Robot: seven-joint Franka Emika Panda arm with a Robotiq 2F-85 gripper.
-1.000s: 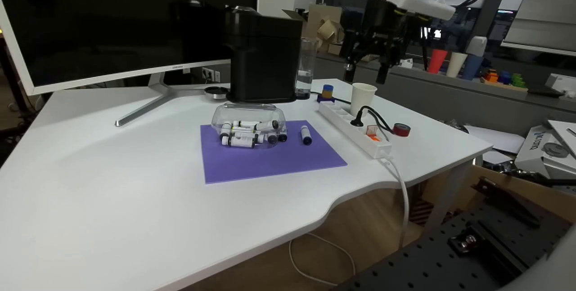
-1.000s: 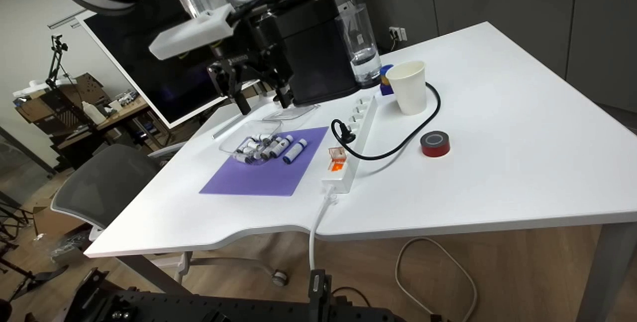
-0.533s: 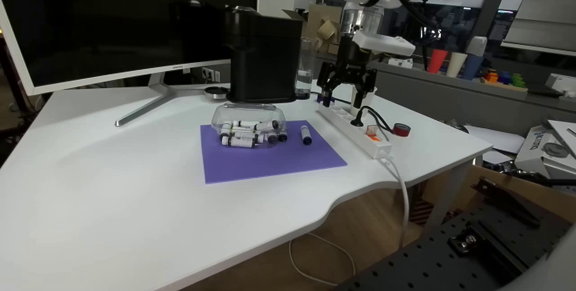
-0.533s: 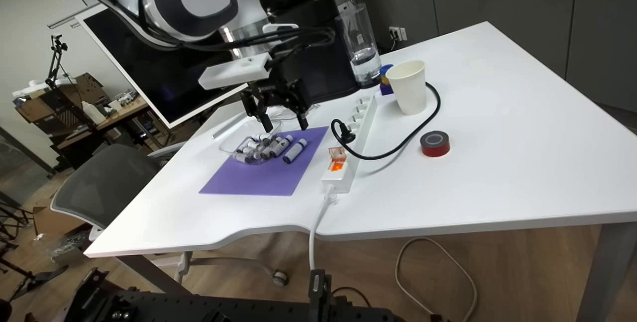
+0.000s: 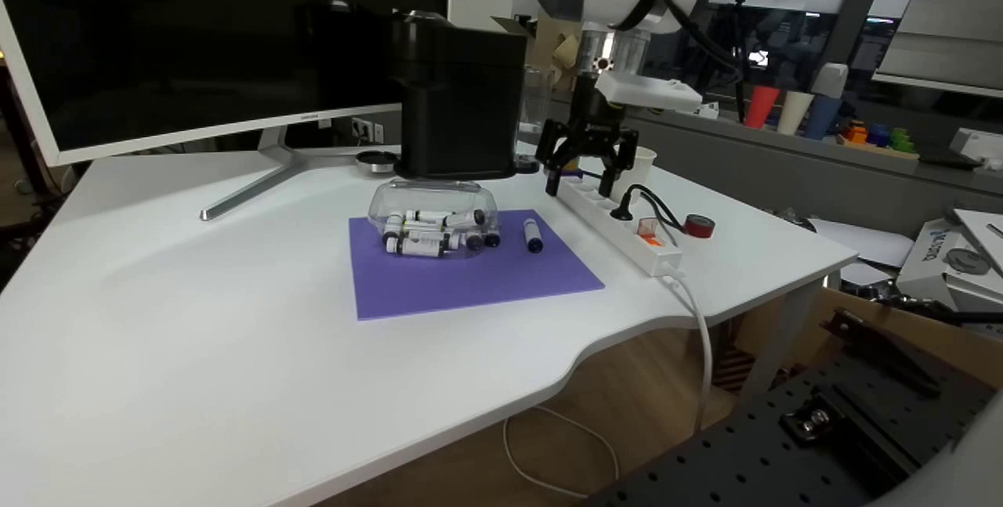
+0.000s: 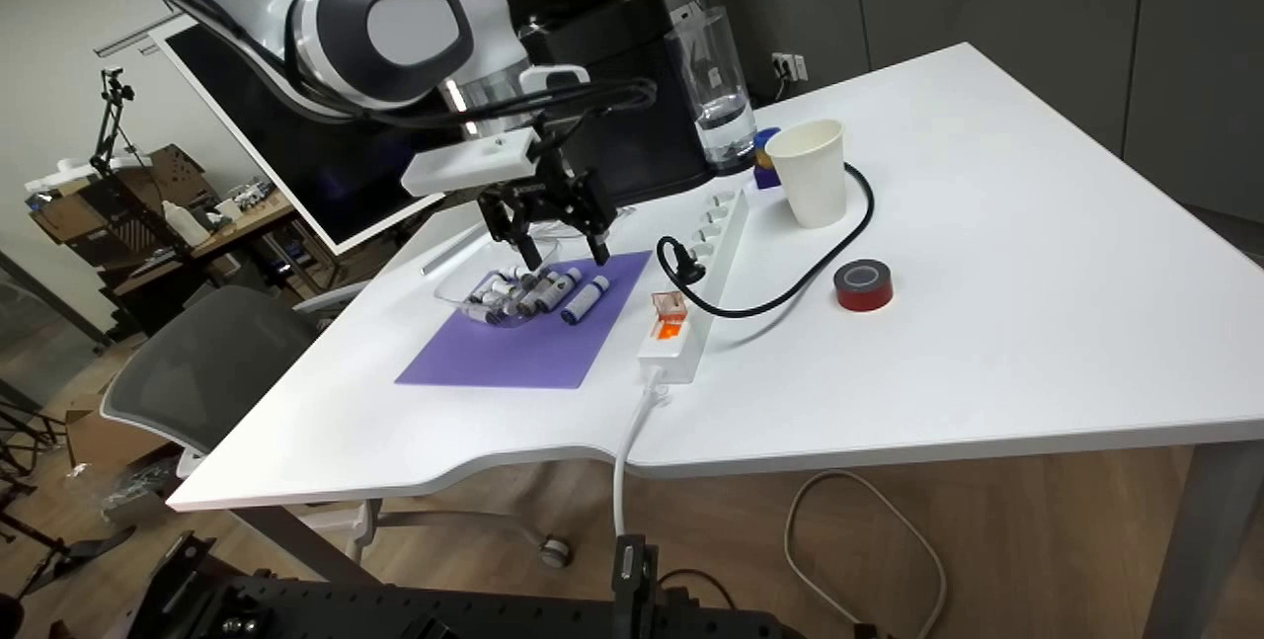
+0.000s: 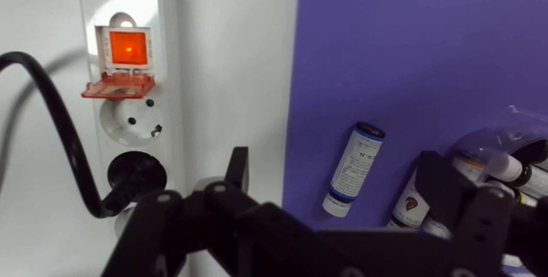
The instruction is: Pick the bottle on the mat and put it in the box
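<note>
The bottle [image 5: 533, 235] lies alone on its side on the purple mat [image 5: 470, 280]. It has a white label, blue bands, a dark base and a white cap, plainest in the wrist view [image 7: 355, 163]. The clear plastic box [image 5: 435, 195] stands on the mat beside it and holds several similar bottles; part of it shows in the wrist view [image 7: 516, 118]. My gripper [image 5: 580, 187] is wide open and empty above the table, also in an exterior view [image 6: 565, 254]. In the wrist view the bottle appears between the fingers [image 7: 239, 163], and one finger hides part of the box's bottles.
A white power strip [image 5: 615, 226] with a black plug and cable runs beside the mat. A paper cup [image 6: 812, 175], a red-black tape roll [image 6: 863, 285] and a clear water container [image 6: 716, 91] stand near. A tall black machine [image 5: 462, 99] and a large monitor [image 5: 196, 29] stand behind.
My gripper has come down towards the table and moved left in an exterior view, slowing over the last half second. It stays open. The bottle and the box have not moved.
</note>
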